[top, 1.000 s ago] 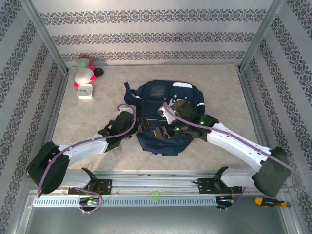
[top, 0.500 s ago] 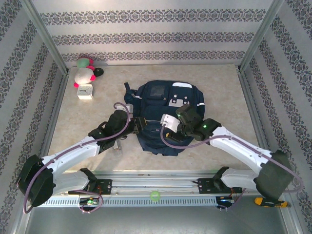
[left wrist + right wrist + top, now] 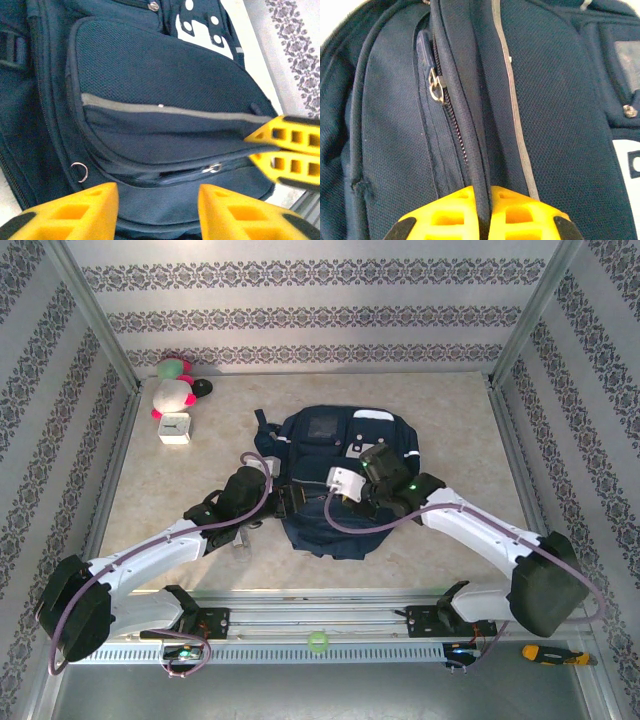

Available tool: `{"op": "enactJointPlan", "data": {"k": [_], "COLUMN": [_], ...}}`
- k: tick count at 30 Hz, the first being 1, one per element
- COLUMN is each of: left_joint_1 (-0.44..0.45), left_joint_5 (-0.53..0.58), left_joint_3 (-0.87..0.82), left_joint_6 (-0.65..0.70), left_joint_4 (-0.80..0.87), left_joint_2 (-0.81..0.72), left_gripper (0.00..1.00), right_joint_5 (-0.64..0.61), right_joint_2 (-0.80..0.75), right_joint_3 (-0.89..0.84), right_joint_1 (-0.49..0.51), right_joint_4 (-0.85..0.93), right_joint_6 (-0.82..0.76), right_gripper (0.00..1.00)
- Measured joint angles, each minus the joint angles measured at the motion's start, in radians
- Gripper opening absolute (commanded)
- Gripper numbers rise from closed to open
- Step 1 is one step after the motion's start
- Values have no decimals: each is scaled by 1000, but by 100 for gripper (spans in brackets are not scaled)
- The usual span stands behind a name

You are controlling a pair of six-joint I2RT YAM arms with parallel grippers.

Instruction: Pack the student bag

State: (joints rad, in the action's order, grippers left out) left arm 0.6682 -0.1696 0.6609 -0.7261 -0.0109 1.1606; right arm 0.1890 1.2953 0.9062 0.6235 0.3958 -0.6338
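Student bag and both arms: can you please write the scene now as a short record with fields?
bag: student bag lies front up on the table
left pincer: open, above the bag's front pocket
right pincer: shut on a piped seam of the bag
zipper pull: beside that seam, untouched
far left corner: plush toys, white clock

The student bag (image 3: 560, 100) is matt navy cloth with a coarse woven grain, edged in smooth corded piping, and its zip pull (image 3: 436, 86) is shiny metal. The jaws are smooth, dull yellow plastic. The counter (image 3: 180, 490) has a smooth, faintly glossy marbled finish.
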Motion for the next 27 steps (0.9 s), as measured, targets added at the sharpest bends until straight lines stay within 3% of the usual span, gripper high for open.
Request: {"op": "enactJointPlan", "data": {"k": [6, 20, 27], "left_joint_1": [13, 47, 53], "left_joint_5": [-45, -79, -89], "left_joint_3": [-8, 2, 24], "left_joint_6": [39, 96, 98], "left_joint_4": [-73, -135, -161], "left_joint_2": [1, 113, 186], "left_gripper": [62, 60, 43], "right_joint_5": [85, 140, 151], "right_joint_2": [-21, 3, 17], "right_joint_3": [42, 72, 79], "right_joint_1": [-53, -74, -85], "right_joint_4": [23, 45, 45], "right_joint_6": [10, 85, 112], "right_gripper": [0, 0, 0]}}
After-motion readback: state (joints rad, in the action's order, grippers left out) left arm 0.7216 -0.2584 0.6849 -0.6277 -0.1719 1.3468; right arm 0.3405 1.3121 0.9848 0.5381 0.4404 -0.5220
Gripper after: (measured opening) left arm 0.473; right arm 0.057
